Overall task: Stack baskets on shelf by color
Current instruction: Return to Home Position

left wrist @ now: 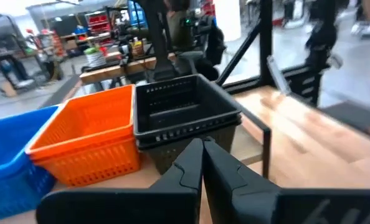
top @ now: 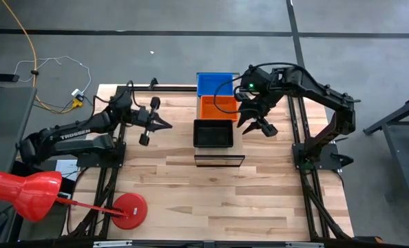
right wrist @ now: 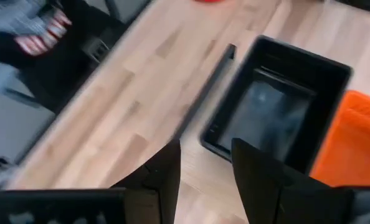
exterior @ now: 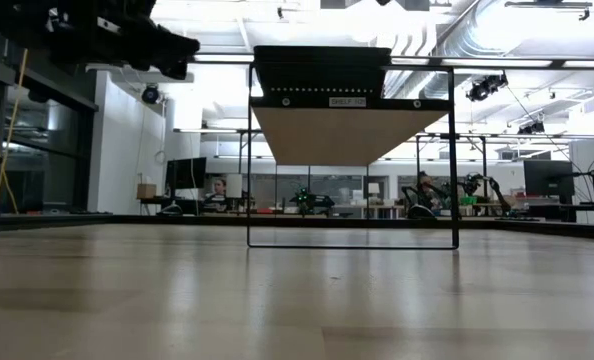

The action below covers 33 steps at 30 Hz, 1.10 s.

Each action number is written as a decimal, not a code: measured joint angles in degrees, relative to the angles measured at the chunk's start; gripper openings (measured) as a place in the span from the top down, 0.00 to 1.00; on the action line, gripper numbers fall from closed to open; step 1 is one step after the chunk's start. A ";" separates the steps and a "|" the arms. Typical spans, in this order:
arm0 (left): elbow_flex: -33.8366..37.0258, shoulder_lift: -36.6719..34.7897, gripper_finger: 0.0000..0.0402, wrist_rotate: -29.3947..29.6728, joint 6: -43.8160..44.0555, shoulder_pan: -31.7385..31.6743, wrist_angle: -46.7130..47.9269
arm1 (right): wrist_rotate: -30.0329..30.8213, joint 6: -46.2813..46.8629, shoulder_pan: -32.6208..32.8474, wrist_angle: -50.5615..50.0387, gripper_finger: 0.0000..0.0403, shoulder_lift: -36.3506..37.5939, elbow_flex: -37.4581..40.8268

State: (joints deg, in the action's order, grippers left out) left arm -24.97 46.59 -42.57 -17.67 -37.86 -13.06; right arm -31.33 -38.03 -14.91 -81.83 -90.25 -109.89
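Plank tabletop [top: 225,200] in bright workshop [exterior: 537,120]; left gripper [top: 164,125] closed and empty, right gripper [top: 257,128] spread, empty.

We record the high camera directly above, facing straight down on the whole table [top: 259,200] from well off. The low camera sits at tabletop height, facing level across to the shelf [exterior: 352,135] and the room behind. The left wrist camera views the black baskets [left wrist: 185,115] closely from the side; the right wrist camera looks down into them (both also catch the orange basket [left wrist: 88,137]).
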 joint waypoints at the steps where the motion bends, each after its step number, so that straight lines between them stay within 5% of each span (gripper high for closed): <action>1: 0.00 -0.03 1.00 -2.06 1.00 -1.28 0.00 | -1.58 0.54 -0.47 -0.17 0.68 0.01 0.15; 7: 0.00 -2.24 1.00 -5.23 2.48 -2.83 4.33 | -4.58 2.63 -5.43 -0.76 0.68 1.79 0.28; 11: 0.00 -5.50 1.00 -4.59 0.69 -1.83 10.27 | -6.94 4.78 -9.26 7.97 0.68 8.28 6.03; 15: 0.00 -8.84 1.00 -1.14 0.54 -0.43 14.41 | -4.47 12.72 -11.88 25.60 0.68 19.41 23.39; 24: 0.00 -14.55 1.00 0.83 3.97 2.45 13.92 | 19.10 40.73 -8.78 74.79 0.68 45.26 65.20; 28: 0.00 -15.15 1.00 0.84 6.33 4.51 13.66 | 23.55 44.19 -4.67 93.78 0.68 51.26 78.20; 33: 2.83 -15.15 1.00 0.92 9.29 8.24 7.09 | 25.74 47.13 -0.32 105.54 0.68 54.06 87.41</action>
State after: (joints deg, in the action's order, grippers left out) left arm -22.14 31.44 -41.66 -8.38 -29.62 -5.97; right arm -5.58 9.10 -15.23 23.71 -36.19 -22.48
